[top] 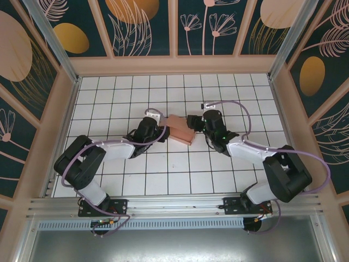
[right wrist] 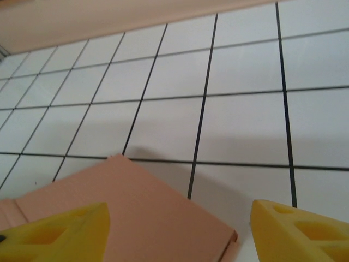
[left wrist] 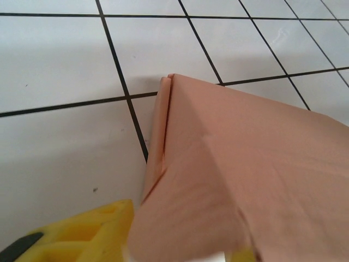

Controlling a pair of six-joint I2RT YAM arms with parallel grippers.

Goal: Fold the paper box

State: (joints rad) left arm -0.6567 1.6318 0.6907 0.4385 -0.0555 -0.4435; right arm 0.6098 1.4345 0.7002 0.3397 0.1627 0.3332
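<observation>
Just beside right end effector (right wrist: 180, 210), paper box (right wrist: 122, 210)

Two robot arms meet at the middle of a white tiled table (top: 163, 174), where a salmon-pink paper box (top: 180, 131) lies askew to the grid. The left gripper (top: 162, 130) sits at the box's left end and the right gripper (top: 194, 122) at its far right corner. Purple cables (top: 245, 117) loop along both arms, and floral panels (top: 142, 22) wall the enclosure.
</observation>
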